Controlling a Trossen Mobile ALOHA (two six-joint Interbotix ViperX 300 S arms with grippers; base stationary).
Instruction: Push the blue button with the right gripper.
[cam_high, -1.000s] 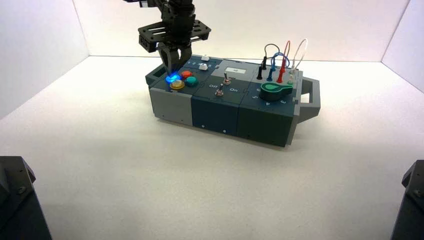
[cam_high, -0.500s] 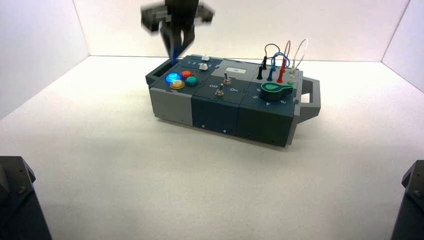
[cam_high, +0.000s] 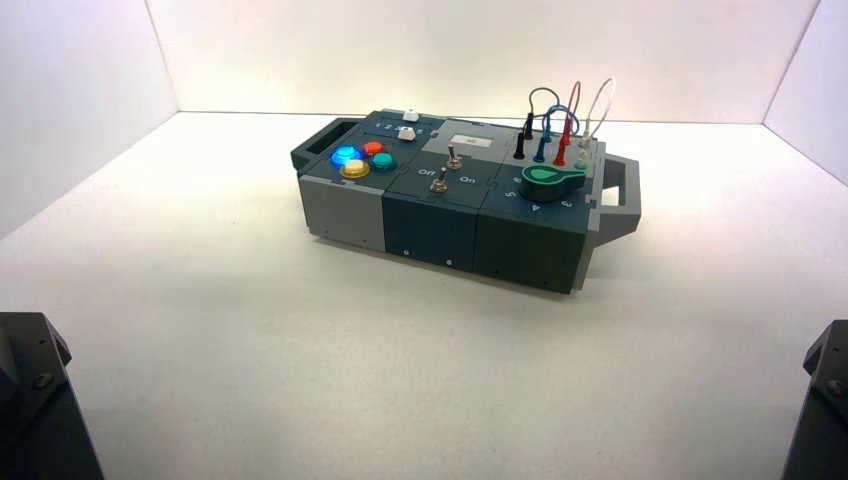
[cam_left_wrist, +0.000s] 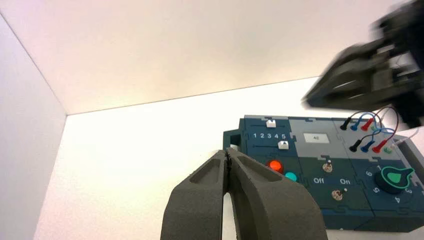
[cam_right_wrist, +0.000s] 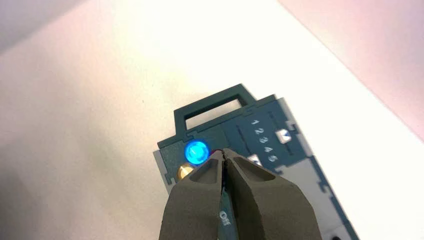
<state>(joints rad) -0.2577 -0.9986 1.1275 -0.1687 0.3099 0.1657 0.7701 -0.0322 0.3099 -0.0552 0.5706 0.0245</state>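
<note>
Right gripper (cam_right_wrist: 225, 156) fingers pressed together, holding nothing, raised clear above glowing blue button (cam_right_wrist: 196, 152), dome facing up

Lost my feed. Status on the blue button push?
Right gripper shut, lifted above box. Left gripper shut, parked. Blue button glowing, nothing on it.

Right gripper (cam_right_wrist: 226, 155): fingers pressed together at the tips, pointing down, held high in the air; out of the high view. Left gripper (cam_left_wrist: 228, 157): fingers closed tip to tip, held level, high, well back on the robot's left.
</note>
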